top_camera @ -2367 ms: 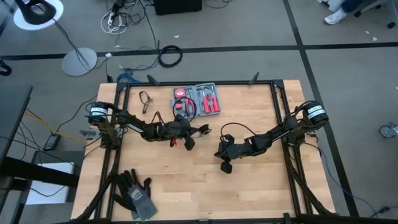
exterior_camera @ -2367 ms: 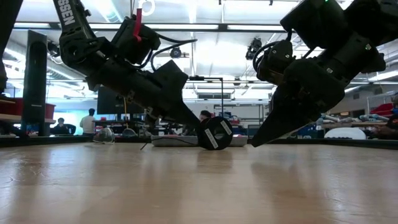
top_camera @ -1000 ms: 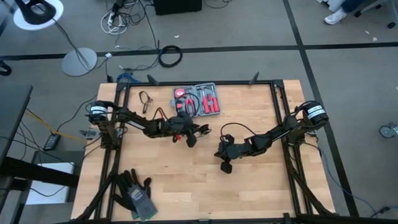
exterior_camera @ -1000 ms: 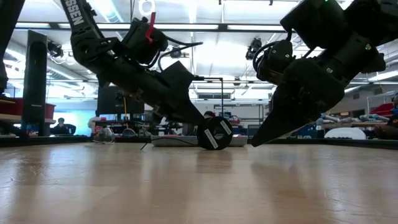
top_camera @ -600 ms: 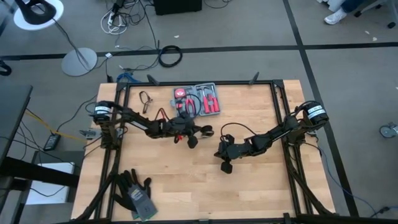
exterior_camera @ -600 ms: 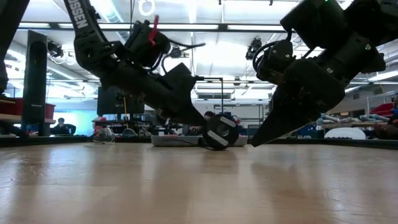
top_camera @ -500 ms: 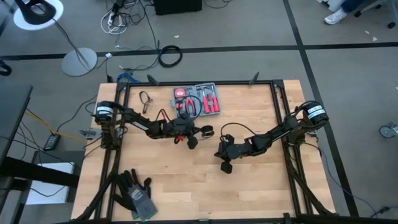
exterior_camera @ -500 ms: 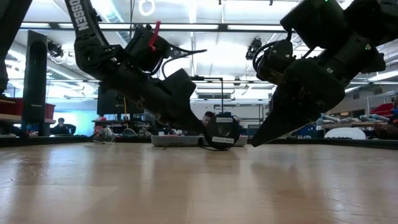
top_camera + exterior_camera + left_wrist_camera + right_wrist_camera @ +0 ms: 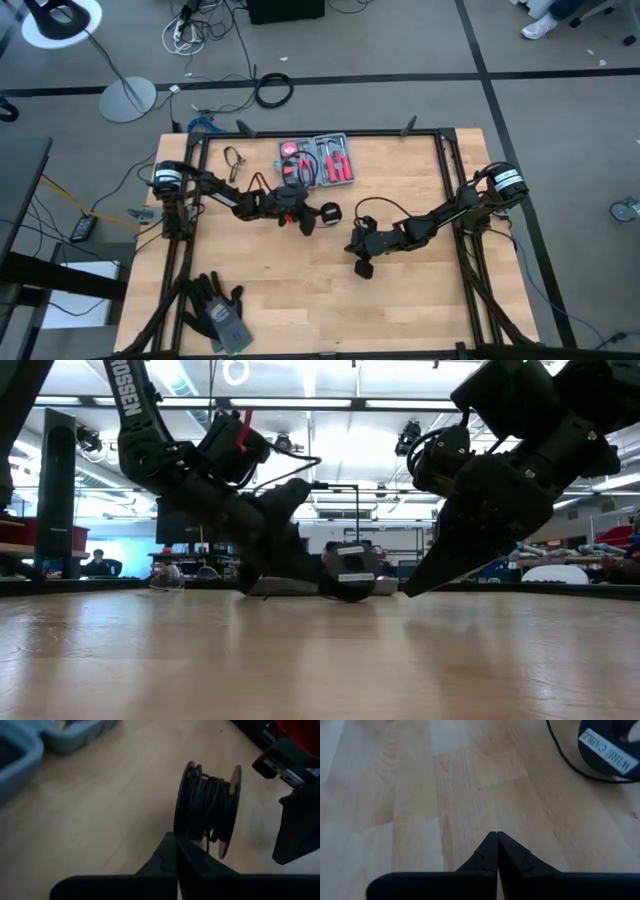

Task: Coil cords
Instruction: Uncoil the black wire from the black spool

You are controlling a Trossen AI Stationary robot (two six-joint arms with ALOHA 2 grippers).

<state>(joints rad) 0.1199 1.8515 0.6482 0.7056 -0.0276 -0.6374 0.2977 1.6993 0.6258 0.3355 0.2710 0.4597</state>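
Light wood table (image 9: 400, 310), dark frame rails along edges. On it: grey tool kit (image 9: 318, 160), open, near far edge, tools inside. Small dark looped item (image 9: 235, 160) left of kit, can't tell what. Black spool (image 9: 329, 214) wound w/ thin black wire (image 9: 207, 802) sits mid-table, just in front of kit, white label on its face. A wire strand (image 9: 567, 757) trails on the wood beside spool. Dark gloves (image 9: 217, 310) at near left corner, well apart from the rest.

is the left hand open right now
No, the left hand has its fingers pressed shut together, tips just short of the wire spool.
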